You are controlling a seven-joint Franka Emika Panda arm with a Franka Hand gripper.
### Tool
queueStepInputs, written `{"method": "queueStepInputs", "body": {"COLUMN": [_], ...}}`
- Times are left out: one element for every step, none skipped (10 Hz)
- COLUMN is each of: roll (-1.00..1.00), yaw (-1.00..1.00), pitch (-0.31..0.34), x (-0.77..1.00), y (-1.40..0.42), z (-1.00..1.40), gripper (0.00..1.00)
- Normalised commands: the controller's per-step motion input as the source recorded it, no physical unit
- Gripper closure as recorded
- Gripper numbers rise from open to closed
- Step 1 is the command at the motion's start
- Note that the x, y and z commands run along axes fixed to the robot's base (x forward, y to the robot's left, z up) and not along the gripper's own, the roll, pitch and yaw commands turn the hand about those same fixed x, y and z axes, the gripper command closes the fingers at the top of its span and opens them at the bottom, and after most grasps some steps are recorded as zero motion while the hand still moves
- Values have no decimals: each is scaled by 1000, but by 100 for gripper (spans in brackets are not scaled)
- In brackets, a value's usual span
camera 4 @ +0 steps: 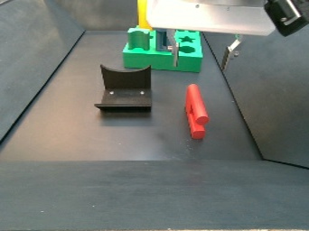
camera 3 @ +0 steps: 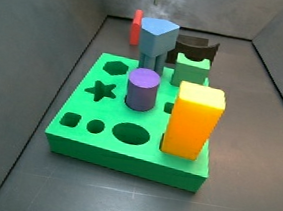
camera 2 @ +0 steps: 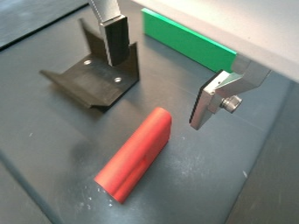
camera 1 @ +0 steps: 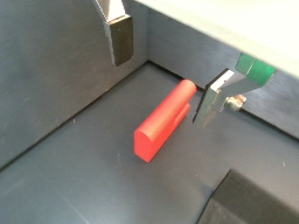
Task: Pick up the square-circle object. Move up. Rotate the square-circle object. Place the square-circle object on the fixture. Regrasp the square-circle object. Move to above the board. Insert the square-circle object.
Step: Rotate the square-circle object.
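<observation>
Gripper (camera 2: pixel 158 74) spread wide, above square-circle object (camera 2: pixel 135 156)

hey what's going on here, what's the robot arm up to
The arm's end effector hangs open above a red block lying flat on the dark floor, holding nothing. The block has not been picked up. The dark fixture stands beside it, and the green board with its holes and pegs sits farther back.

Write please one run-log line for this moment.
gripper: open, above floor, empty | square-circle object: lying flat on floor, not held | fixture: empty | board: not reached
</observation>
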Motion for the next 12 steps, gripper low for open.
{"method": "queueStepInputs", "body": {"roll": [4, 4, 0, 0, -5, -22, -38, -48, -72, -81, -96, -108], "yaw": [450, 270, 0, -51, -50, -36, -26, -19, -5, 0, 5, 11], "pitch": [-47, -47, 0, -4, -22, -37, -44, -45, -48, -48, -44, -43], "x": [30, 29, 0, 2, 12, 17, 20, 22, 32, 38, 51, 57], "y": [1, 0, 0, 0, 0, 2, 2, 2, 4, 4, 7, 9], "z": [-15, -16, -1000, -1000, -1000, -1000, -1000, -1000, -1000, -1000, -1000, -936], "gripper": [0, 0, 0, 0, 0, 0, 0, 0, 0, 0, 0, 0]}}
